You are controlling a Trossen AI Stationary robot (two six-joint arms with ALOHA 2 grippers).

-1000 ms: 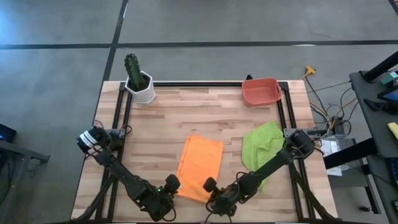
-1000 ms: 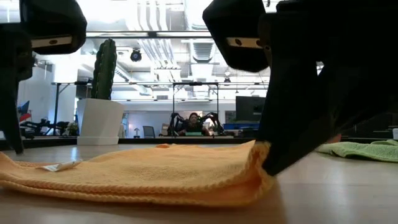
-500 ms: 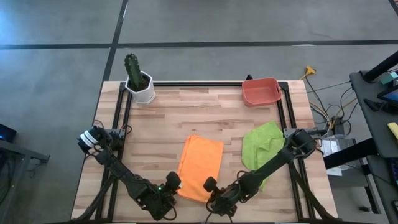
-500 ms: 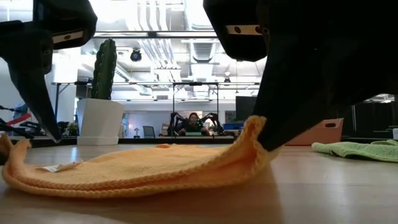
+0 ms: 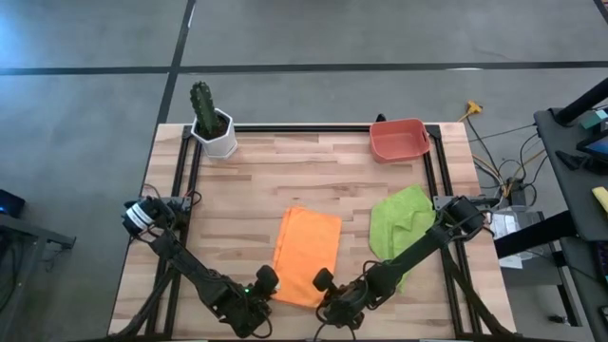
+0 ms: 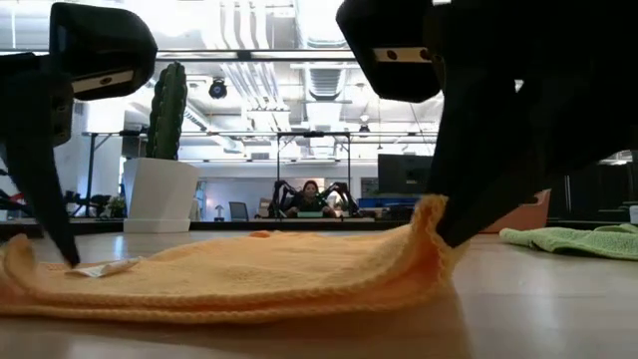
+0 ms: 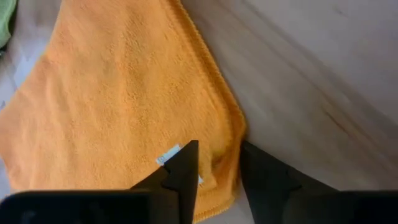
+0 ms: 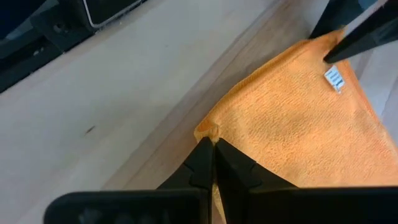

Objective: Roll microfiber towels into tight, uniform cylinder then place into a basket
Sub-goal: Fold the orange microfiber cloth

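A: Where is the orange towel (image 5: 307,252) now?

B: Flat on the table (image 5: 247,180), folded to a strip near the front edge, between my two grippers. The green towel (image 5: 399,223) lies crumpled just beside it on the right, and the basket (image 5: 397,140) sits well apart at the far right corner

A: What are your grippers doing?

B: My right gripper (image 8: 211,149) is pinched tight on the near right corner of the orange towel, lifting it a little. My left gripper (image 7: 214,165) stands over the near left corner by the white tag (image 7: 168,155), fingers (image 7: 183,168) astride the hem with a gap; I cannot tell whether it grips yet

A: How will the cloth handle?

B: I judge it light, soft and limp: it sags between holds and a roll will loosen if one end lags. It is plush, so it should not slip from a pinch

A: Where is best to hold?

B: At both near corners, on the stitched hem, so the edge turns over evenly
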